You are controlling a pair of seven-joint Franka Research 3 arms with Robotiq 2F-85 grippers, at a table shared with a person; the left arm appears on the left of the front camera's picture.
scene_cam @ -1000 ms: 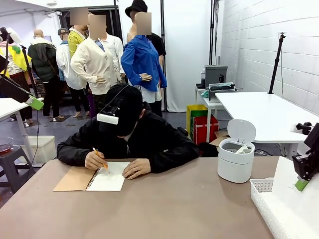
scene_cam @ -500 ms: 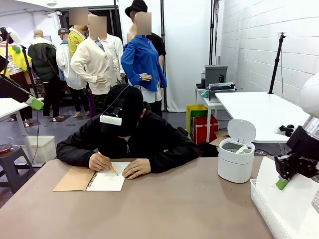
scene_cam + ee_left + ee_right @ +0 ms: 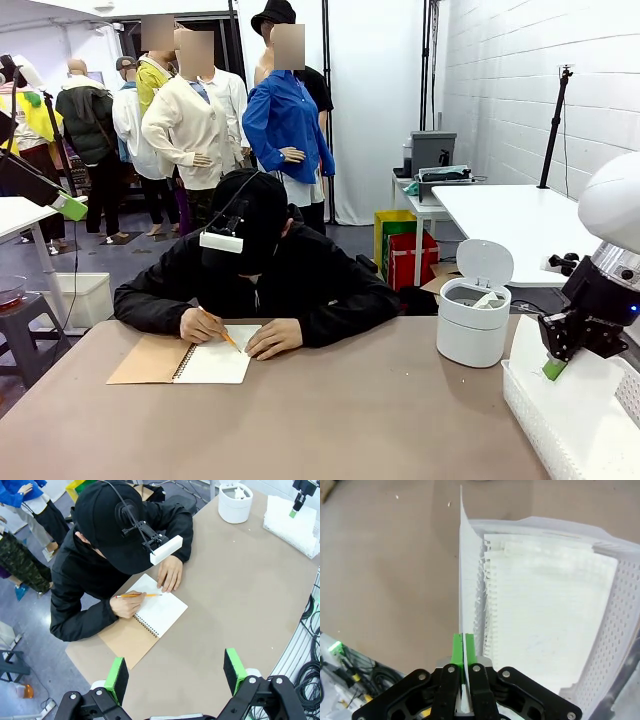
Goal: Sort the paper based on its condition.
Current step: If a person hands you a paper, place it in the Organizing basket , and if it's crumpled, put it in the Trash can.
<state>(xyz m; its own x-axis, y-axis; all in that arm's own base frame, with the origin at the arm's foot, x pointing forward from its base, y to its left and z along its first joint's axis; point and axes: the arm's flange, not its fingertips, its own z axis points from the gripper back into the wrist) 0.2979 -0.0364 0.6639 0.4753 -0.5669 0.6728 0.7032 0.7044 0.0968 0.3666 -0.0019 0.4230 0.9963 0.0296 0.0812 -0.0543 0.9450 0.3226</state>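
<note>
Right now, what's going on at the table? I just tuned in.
The right gripper is shut on a smooth white sheet of paper, holding it over the white perforated basket at the table's right end. The left gripper is open, hanging above the table. Across the table, the person writes in a spiral notebook with a pencil. A small white bin stands lid-open beside the basket.

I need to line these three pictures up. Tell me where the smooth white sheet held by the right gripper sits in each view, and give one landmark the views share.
Front view: the sheet hangs from the right gripper at the right edge, over the white basket.
Left wrist view: top right corner, the sheet under that gripper.
Right wrist view: the sheet runs edge-on up the middle, pinched between the green pads.
Shared landmark: the white basket.
</note>
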